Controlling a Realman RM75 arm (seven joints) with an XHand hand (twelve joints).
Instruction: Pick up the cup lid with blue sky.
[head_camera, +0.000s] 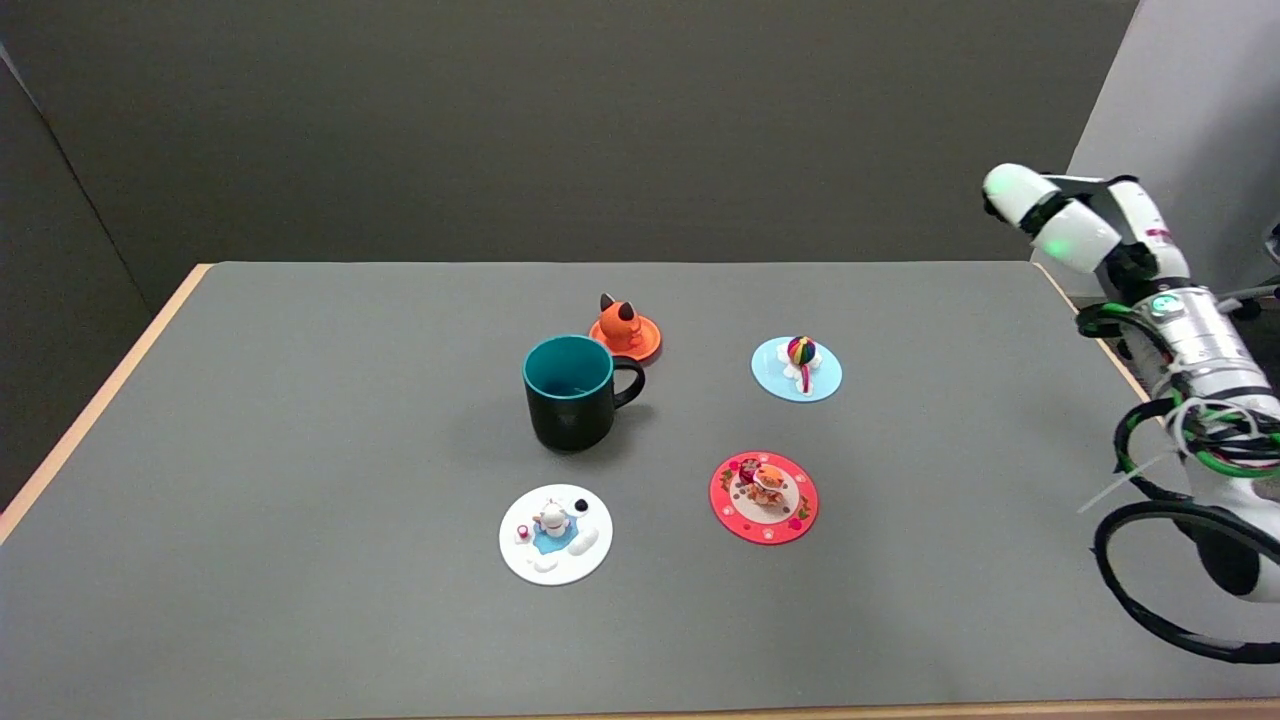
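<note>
I see the sky-blue cup lid (796, 369) lying flat, right of centre on the table (300, 450), round, its balloon knob upright. My right hand (1060, 225) hovers upper right, well apart; I cannot tell how its fingers stand.

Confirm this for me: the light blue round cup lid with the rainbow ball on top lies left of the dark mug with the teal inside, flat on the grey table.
Wrong in one respect: in the head view the light blue round cup lid with the rainbow ball lies right of the dark mug with the teal inside, not left. It does lie flat on the grey table.
</note>
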